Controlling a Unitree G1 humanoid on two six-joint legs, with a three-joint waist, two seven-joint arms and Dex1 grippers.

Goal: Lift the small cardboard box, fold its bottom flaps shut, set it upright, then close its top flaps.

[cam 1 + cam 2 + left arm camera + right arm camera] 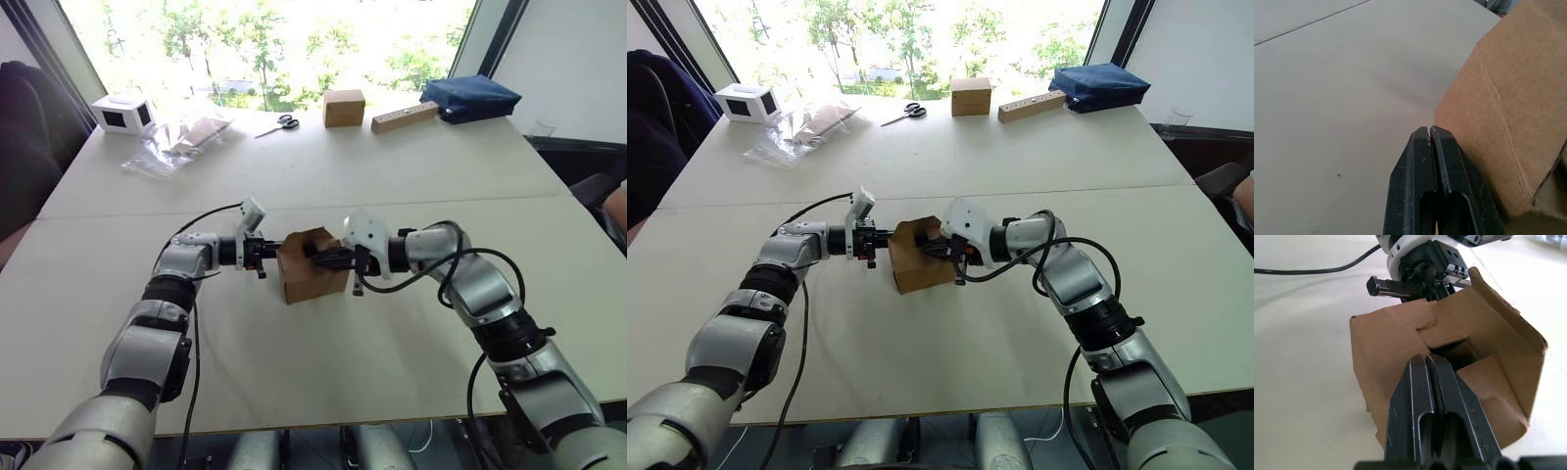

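Where the two grippers meet near the middle of the white table [411, 372], the small cardboard box [312, 272] rests on the tabletop between them. On its left, the left gripper [266, 253] has its two black fingers pressed flat together with nothing held, their tips against the box's left wall. On its right, the right gripper [328, 257] also has its fingers closed tight and holds nothing; the fingers reach over the right edge into the open top, pushing on the top flaps [1449, 325], which are partly folded inward. The box stands with its opening facing up, its longer side running roughly left to right.
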